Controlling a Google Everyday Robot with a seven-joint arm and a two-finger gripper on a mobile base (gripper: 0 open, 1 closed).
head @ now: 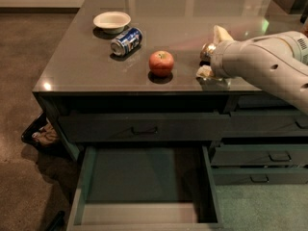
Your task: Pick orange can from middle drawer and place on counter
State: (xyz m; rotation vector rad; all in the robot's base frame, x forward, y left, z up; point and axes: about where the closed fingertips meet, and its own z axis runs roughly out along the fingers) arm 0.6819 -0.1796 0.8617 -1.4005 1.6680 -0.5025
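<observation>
The orange can [208, 49] is on the counter [86, 66] at the right front, and only its silvery end shows past my wrist. My gripper [211, 52] is over the counter there, and its pale fingers [219, 33] stand apart on either side of the can. The jaws are open. The middle drawer [211, 186] is pulled out below the counter's front edge, and its grey-green floor is bare.
A red apple [161, 63] sits left of the gripper. A blue-and-white can [126, 41] lies on its side and a white bowl [111, 20] stands behind it. Closed drawers with bar handles [281, 156] are at the right. A dark bag [43, 134] lies on the floor at the left.
</observation>
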